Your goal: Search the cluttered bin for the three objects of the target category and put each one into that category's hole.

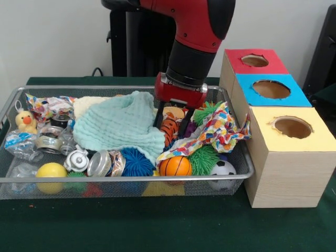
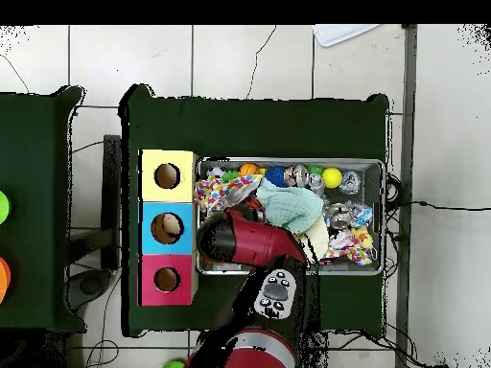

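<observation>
Wire-mesh bin (image 1: pixel 10 105) is shown holding a plush yellow duck (image 1: pixel 24 122) at far left; a striped tiger (image 1: pixel 170 128) is straddled by the spread gripper (image 1: pixel 171 126). Rightward, the round red-topped hole (image 1: pixel 254 61) is cut in a wooden box (image 1: pixel 273 173).

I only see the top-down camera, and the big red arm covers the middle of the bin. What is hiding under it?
Observer: The end effector is down inside the wire bin, right at an orange striped tiger plush.
Operator: Is stuff lying next to the tiger?
Observer: Yes, a mint green cloth lies on one side of it and a colourful patterned cloth on the other.
Operator: Any other plush animal?
Observer: A yellow duck plush sits by the bin's end wall, at the end farthest from the wooden box.
</observation>
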You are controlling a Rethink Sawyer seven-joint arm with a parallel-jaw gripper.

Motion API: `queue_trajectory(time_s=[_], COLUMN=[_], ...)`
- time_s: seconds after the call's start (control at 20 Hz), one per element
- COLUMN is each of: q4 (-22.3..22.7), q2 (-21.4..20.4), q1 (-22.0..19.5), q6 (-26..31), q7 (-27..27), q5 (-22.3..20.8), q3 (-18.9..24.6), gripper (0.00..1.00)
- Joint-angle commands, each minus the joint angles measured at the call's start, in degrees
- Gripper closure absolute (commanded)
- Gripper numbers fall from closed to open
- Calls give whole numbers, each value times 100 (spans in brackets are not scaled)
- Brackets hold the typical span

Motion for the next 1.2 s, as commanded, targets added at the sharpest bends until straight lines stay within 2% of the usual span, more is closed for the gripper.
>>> queue_trajectory(time_s=[0.05, 0.25, 1.05, 1.1, 1.2], q4=[546, 590, 751, 795, 878], q2=[508, 609, 834, 811, 761], q1=[301, 357, 54, -3, -25], q6=[921, 758, 126, 87, -45], q7=[1516, 1687, 1522, 1500, 1673], q5=[332, 549, 910, 940, 1054], q3=[-85, -234, 3, 62, 88], gripper=[0, 0, 0, 100, 100])
